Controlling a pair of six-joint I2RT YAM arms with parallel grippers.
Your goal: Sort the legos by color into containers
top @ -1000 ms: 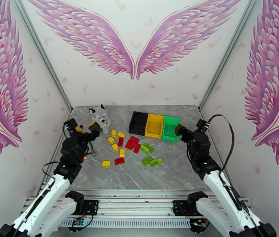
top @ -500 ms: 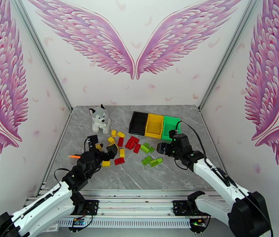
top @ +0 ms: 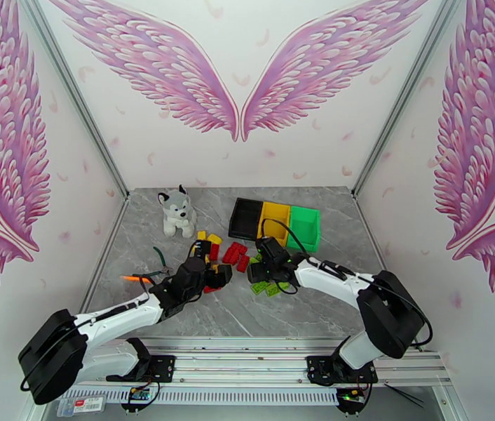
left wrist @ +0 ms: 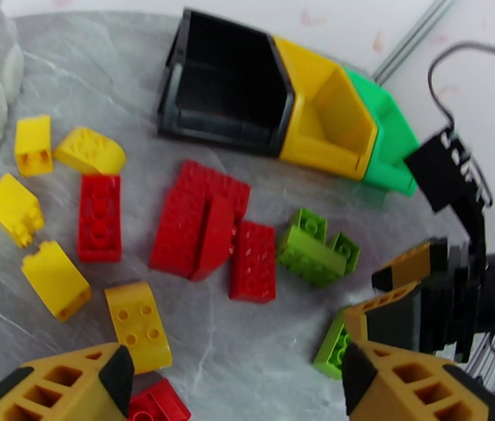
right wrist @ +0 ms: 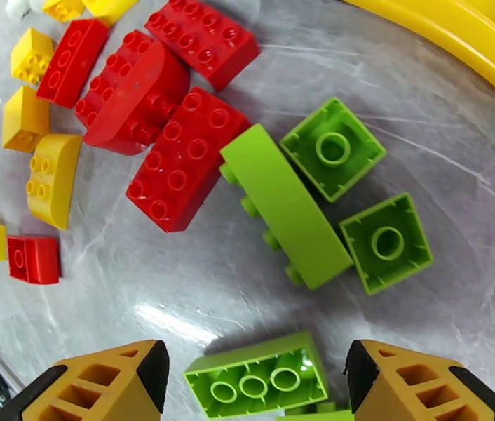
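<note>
Legos (top: pixel 237 254) clustered at centre of table (top: pixel 303 310), bare toward near edge. Left gripper (left wrist: pixel 237 370) gaped wide by red brick (left wrist: pixel 156 408); right gripper (right wrist: pixel 256 363) wide, flanking green brick (right wrist: pixel 258 379).

The legos (top: pixel 233 254) are scattered just in front of the containers (top: pixel 275 220), and there the left gripper (top: pixel 217 275) and the right gripper (top: pixel 256 271) are held low over them.

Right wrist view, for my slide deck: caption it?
Open right claw poised over a green brick, other legos scattered beyond.
</note>
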